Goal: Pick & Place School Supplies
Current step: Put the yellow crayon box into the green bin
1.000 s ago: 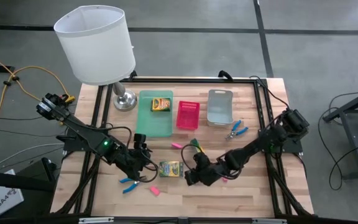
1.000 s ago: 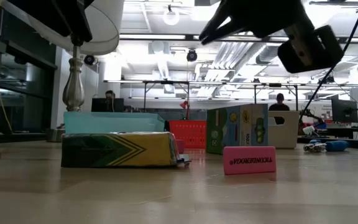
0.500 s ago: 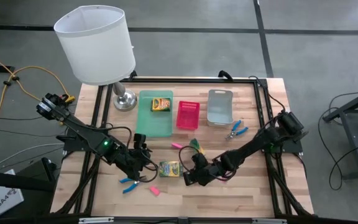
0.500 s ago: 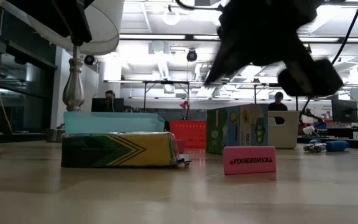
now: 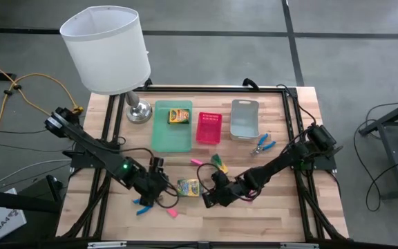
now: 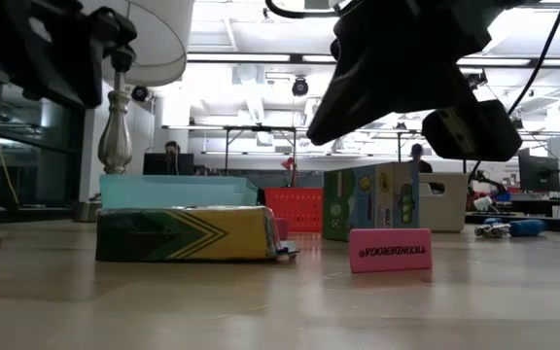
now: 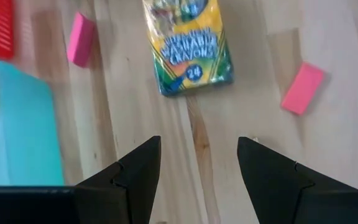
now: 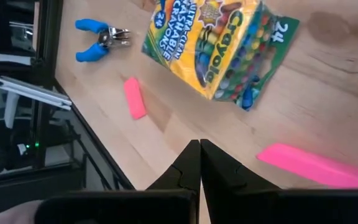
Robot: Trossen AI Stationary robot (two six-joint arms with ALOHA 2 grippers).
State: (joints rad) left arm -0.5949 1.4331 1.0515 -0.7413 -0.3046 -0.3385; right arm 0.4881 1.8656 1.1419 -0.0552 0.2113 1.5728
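A yellow-and-green crayon box lies flat on the wooden table between my two grippers. A second box lies on the green tray. A third stands on edge near the trays. Pink erasers lie loose. One blue-handled tool lies near the front left, another at the right. My left gripper hovers open just left of the flat box. My right gripper is shut, slanting down just right of the same box, touching nothing.
A pink basket tray and a grey tray stand at the back beside the green one. A white-shaded lamp rises at the back left. Bare wood lies along the near edge. People sit in the room behind.
My left gripper has sunk toward the table and the near edge, tipping further down, still open. My right gripper has dropped a little, staying shut. The boxes, erasers and tools have not moved.
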